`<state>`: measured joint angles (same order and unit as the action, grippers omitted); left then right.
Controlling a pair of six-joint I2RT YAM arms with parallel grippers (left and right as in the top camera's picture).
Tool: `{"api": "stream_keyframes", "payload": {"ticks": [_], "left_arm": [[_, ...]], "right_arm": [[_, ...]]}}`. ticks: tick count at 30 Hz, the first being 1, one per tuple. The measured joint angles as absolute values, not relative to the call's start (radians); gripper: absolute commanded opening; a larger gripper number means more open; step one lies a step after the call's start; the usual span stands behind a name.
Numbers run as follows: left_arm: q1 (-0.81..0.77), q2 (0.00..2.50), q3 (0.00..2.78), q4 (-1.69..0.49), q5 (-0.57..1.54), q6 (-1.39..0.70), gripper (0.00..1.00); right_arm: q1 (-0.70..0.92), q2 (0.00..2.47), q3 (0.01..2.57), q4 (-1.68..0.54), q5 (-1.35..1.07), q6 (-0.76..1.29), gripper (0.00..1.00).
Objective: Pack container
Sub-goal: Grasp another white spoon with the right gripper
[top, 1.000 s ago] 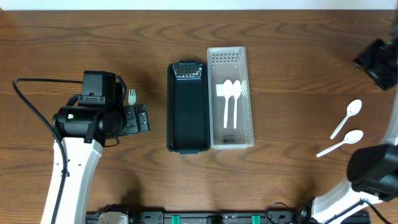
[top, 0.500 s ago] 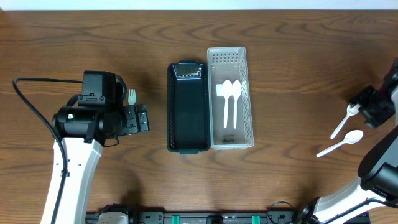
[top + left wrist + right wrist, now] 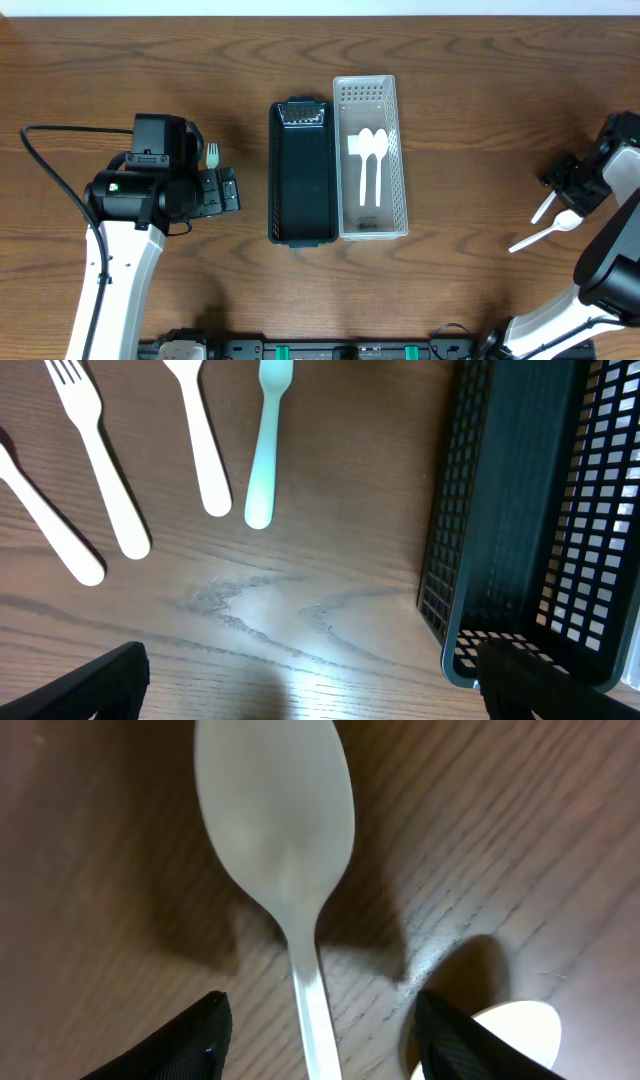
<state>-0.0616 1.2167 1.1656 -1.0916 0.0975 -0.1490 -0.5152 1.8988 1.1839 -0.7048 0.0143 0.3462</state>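
Counter (image 3: pixel 480 110): brown wood-look top w/ strong wavy grain and a slight sheen. In the overhead view we see a pale strip (image 3: pixel 300 7) along its far edge.

Mid-counter, two long rectangular baskets sit side by side, touching. The black basket (image 3: pixel 303 180) is plastic with lattice walls, solid floor fully in view. Just right of it is the clear basket (image 3: pixel 365 92), perforated walls, w/ a pair of spoons (image 3: pixel 372 160) inside: white plastic, lying parallel, bowls toward the far end.

Left side: left fingers (image 3: pixel 230 190) are spread wide, gripping nothing, over bare counter near the black basket's corner. The wrist cam shows a white fork (image 3: pixel 100 460), two more white handles & a pale green fork (image 3: pixel 262 460), all smooth matte plastic, roughly parallel.

Right side, well apart from the baskets: right fingers (image 3: pixel 563 186) are apart, low over a loose spoon (image 3: pixel 280 820), one tip each side of its thin handle, not clamped. Its oval bowl is smooth white plastic. A second loose spoon (image 3: pixel 548 232) lies just beside it.
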Motion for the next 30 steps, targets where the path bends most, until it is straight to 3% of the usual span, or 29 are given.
{"api": "stream_keyframes", "payload": {"ticks": [15,19,25,30], "left_arm": [[-0.062,1.217,1.166,-1.092,0.097,-0.149,0.98],[-0.062,1.217,1.166,-1.092,0.097,-0.149,0.98],[-0.062,1.217,1.166,-1.092,0.097,-0.149,0.98],[-0.062,1.217,1.166,-1.092,0.097,-0.149,0.98]], "right_arm": [[-0.515,1.928,1.183,-0.678,0.017,0.327,0.59],[-0.516,1.929,1.184,-0.681,0.023,0.318,0.50],[-0.516,1.931,1.185,-0.680,0.025,0.308,0.19],[-0.516,1.931,1.185,-0.681,0.018,0.307,0.09]]}}
